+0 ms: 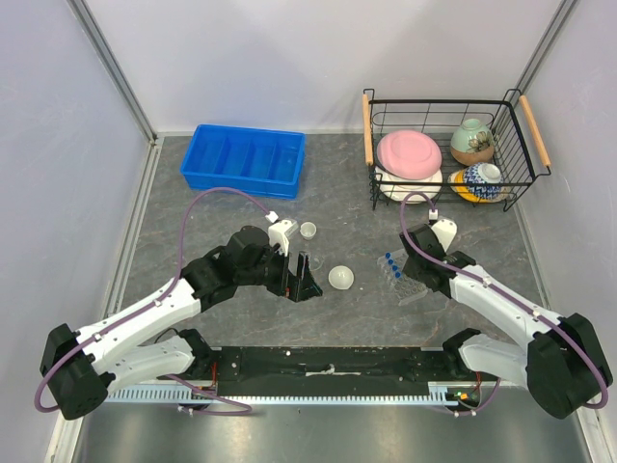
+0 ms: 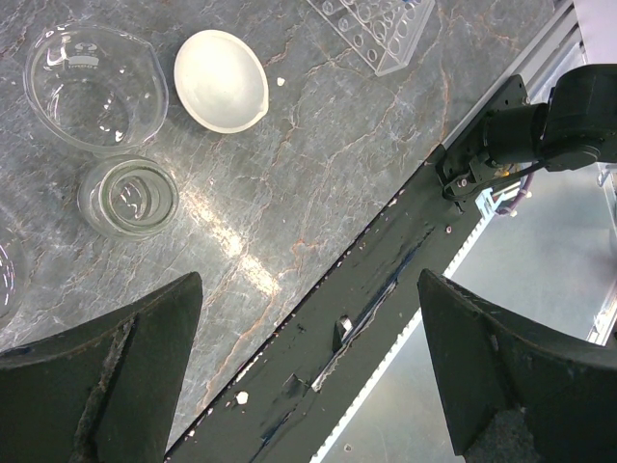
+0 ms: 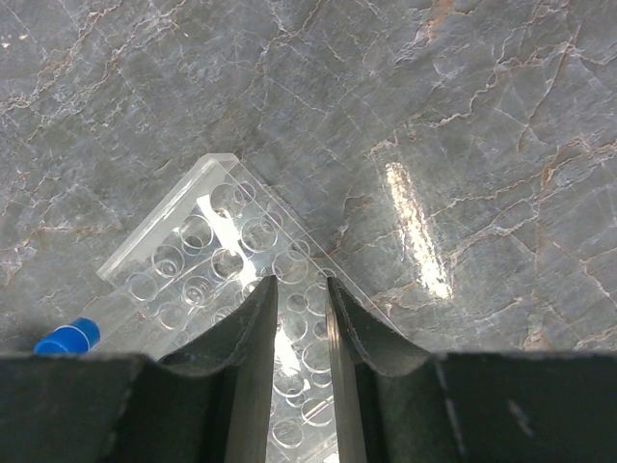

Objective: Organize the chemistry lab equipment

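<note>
Right pincer [image 3: 301, 282] narrowly parted over clear rack [image 3: 183, 241] (hold unclear), left pincer [image 2: 308, 280] wide open, empty, wire basket [image 1: 448, 99] only from above

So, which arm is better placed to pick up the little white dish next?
Left. Its gripper stands wide open and empty, close to the white dish. The right gripper is over the clear tube rack, with its jaws nearly together.

Bright, even light from above casts only soft shadows. White glare streaks lie on the polished bench [image 3: 501, 116] in both wrist views. The overhead view is sharp throughout.
</note>
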Tool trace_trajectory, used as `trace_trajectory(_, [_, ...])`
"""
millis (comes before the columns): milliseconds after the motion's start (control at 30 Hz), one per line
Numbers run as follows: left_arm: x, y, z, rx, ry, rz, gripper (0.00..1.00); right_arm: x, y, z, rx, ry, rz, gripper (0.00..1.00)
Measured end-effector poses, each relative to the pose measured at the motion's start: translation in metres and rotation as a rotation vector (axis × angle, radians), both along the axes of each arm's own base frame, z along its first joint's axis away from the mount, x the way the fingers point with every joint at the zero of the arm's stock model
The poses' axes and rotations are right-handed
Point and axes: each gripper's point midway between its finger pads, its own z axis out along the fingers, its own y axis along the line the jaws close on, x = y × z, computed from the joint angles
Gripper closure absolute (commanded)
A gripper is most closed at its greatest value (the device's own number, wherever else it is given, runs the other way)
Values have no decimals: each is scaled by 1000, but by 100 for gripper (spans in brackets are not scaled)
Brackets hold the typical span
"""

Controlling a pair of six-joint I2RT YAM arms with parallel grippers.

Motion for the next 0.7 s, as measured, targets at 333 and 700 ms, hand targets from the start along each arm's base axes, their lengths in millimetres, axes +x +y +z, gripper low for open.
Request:
trace_trajectory(333, [0,0,0,0,0,0,1,-2,4,-1,15,11,19,66])
trace_trajectory(700, [-1,0,0,1,1,-2,1,-1,8,-6,26,27,33,66])
